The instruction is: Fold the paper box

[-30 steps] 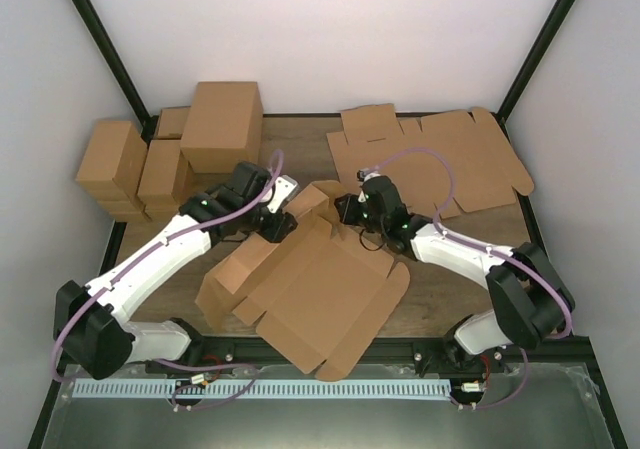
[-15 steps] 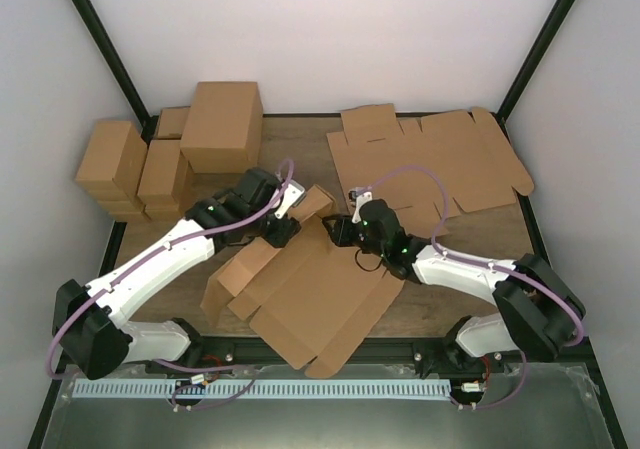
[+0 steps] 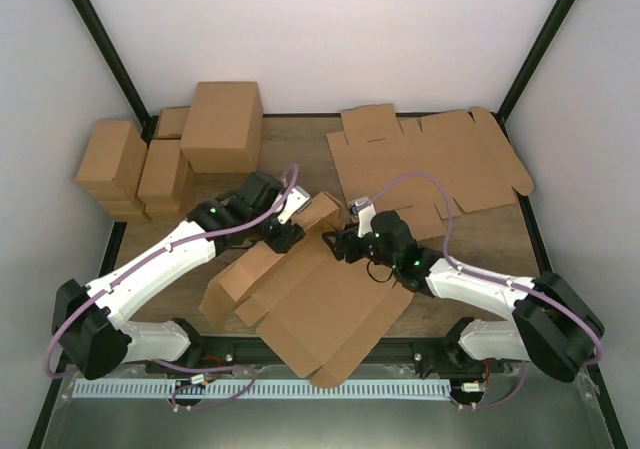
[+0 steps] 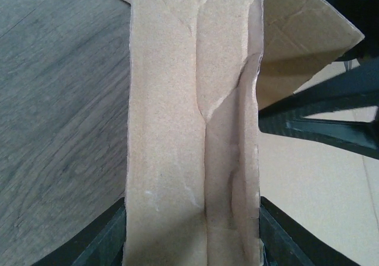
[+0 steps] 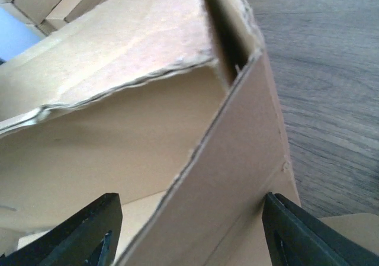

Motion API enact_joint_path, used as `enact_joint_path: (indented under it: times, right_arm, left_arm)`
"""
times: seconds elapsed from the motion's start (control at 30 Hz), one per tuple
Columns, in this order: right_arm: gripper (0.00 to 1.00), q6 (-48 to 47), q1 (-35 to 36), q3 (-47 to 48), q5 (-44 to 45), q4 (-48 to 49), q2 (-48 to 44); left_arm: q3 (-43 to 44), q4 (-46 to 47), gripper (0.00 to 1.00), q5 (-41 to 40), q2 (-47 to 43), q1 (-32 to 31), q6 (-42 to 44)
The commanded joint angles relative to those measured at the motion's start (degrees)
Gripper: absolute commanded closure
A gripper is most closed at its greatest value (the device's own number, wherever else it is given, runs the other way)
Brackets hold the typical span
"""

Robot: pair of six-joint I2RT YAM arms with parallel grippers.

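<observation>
Room: white walls, black frame posts [image 3: 105,54] at the back corners.
Left rear: folded cartons [image 3: 150,164], brown, stacked at the table's edge.
Surface: wood-grain table [image 3: 490,254], dark.
Left gripper [image 3: 285,232]: fingers [image 4: 106,242] clamp a creased flap between them.
Paper box [image 3: 330,304]: middle of the near edge, partly folded, between both grippers.
Right gripper [image 3: 345,246]: spread wide about a raised wall; grip unclear.
Right rear: flat cardboard sheets [image 3: 430,159].

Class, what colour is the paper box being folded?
The paper box is plain brown; clearest from top external.
</observation>
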Motion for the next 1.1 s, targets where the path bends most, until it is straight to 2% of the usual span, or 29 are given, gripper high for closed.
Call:
enact_joint_path:
  times: [0.0,0.2,0.3,0.6,0.73,0.87,1.07]
  right_arm:
    - [0.28,-6.1,0.6,0.0,-5.0,-1.5,-3.0]
    - [0.06,-7.5,0.6,0.7,-9.2,-6.2,-5.6]
    - [0.0,-7.8,0.2,0.9,-9.2,-8.2,-9.2]
    - [0.0,-11.2,-1.2,10.8,-10.5,-21.0,-14.8]
    - [0.0,-7.8,-7.5,11.8,-6.6,-23.7,-16.5]
    - [0.04,-6.3,-16.9,8.3,-11.9,-21.6,-16.6]
    - [0.1,-3.6,-22.3,-5.2,-11.8,-9.9,-18.9]
  left_arm:
    - [-0.3,-1.1,0.48,2.7,0.3,-0.6,0.5]
    - [-0.3,-1.1,0.48,2.3,0.7,-0.7,0.9]
    - [-0.3,-1.1,0.48,1.8,0.8,-0.7,0.8]
    - [-0.2,-1.4,0.48,-0.2,1.5,-1.4,0.9]
    - [-0.1,-1.5,0.48,-0.4,1.3,-1.4,0.9]
    - [0.0,-1.5,0.48,-0.4,1.0,-1.5,1.0]
    - [0.4,-1.8,0.48,-0.3,1.0,-1.8,1.1]
